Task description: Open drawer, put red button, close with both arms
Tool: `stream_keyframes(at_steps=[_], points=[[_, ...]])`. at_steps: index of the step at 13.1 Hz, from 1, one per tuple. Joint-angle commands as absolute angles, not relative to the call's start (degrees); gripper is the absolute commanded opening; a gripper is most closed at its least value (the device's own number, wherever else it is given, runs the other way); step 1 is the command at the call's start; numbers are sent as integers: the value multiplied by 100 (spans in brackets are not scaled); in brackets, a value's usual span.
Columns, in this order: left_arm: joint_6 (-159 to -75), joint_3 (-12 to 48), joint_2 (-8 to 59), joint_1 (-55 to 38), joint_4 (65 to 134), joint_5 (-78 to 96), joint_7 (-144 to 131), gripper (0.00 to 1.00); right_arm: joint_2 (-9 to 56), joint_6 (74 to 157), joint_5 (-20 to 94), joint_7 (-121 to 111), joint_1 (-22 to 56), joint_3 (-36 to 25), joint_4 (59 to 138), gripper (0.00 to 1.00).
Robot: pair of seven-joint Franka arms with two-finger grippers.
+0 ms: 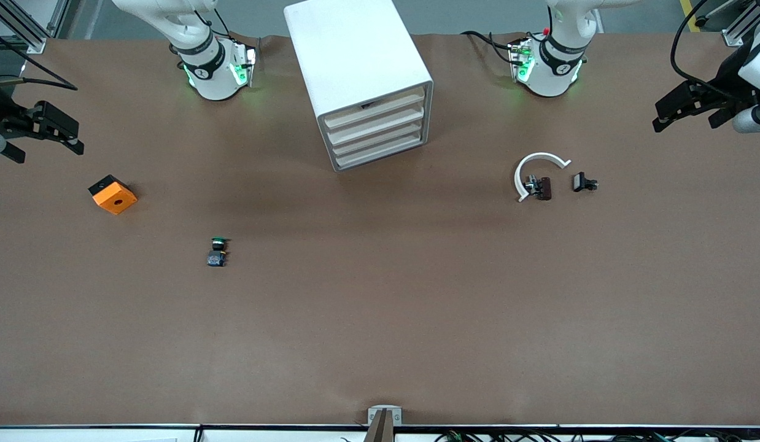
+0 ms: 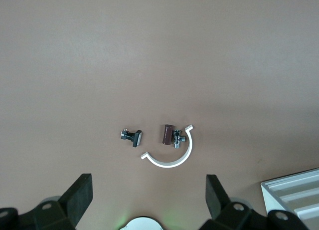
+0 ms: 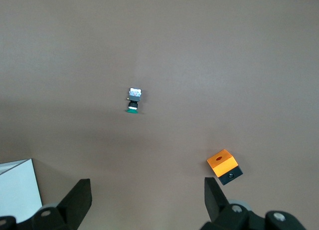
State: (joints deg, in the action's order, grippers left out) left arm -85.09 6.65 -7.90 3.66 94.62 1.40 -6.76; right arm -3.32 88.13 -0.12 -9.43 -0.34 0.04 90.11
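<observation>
brown paper covers the table; wide bare stretch from centre to the 6 o'clock edge (clock read on front view, 12 = robots' bases). white drawer cabinet stands at 12 btwn the two bases, its front turned toward approx 5 o'clock, all drawers flush and shut. bare paper in front of it.

left gripper hangs at 3 o'clock, over the left arm's end of the table, fingers spread wide, nothing btwn them. right gripper hangs at 9 o'clock over the right arm's end, fingers also wide apart, holding nothing. both well apart from the cabinet.

only button in view has a green cap: lies on its side at approx 8 o'clock, nearer the front camera than the orange block, well apart from the right gripper.

toward the left arm's end, approx 2 o'clock: white c-shaped ring w/ a maroon-and-chrome piece in its opening, small black clip-like part just beside. what those two small parts are is hard to make out. cabinet is cut off at a corner of each wrist view.
</observation>
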Motion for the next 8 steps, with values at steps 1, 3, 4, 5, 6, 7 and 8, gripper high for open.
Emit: stream_keyframes(at_steps=[1, 3, 4, 5, 6, 7, 8], points=[[-8552, 659, -747, 387, 9431, 220, -589, 100, -343, 8728, -79, -949, -70, 35, 8947, 100], [-8552, 659, -694, 378, 9422, 220, -467, 100, -343, 8728, -70, -949, -62, 35, 8947, 100], [-8552, 659, -686, 378, 9413, 211, -335, 100, -343, 8728, -70, -949, -62, 35, 8947, 100], [-8552, 659, -677, 369, 9422, 211, -334, 100, -343, 8728, -70, -949, -62, 35, 8947, 100], [-8560, 659, -651, 378, 9404, 211, -334, 100, -343, 8728, -70, -949, -53, 35, 8947, 100], [-8552, 659, -642, 395, 9369, 211, -334, 100, -343, 8728, -70, -949, -53, 35, 8947, 100], [-8552, 650, -633, 404, 9352, 194, -343, 100, -343, 8728, -70, -958, -53, 35, 8947, 100]])
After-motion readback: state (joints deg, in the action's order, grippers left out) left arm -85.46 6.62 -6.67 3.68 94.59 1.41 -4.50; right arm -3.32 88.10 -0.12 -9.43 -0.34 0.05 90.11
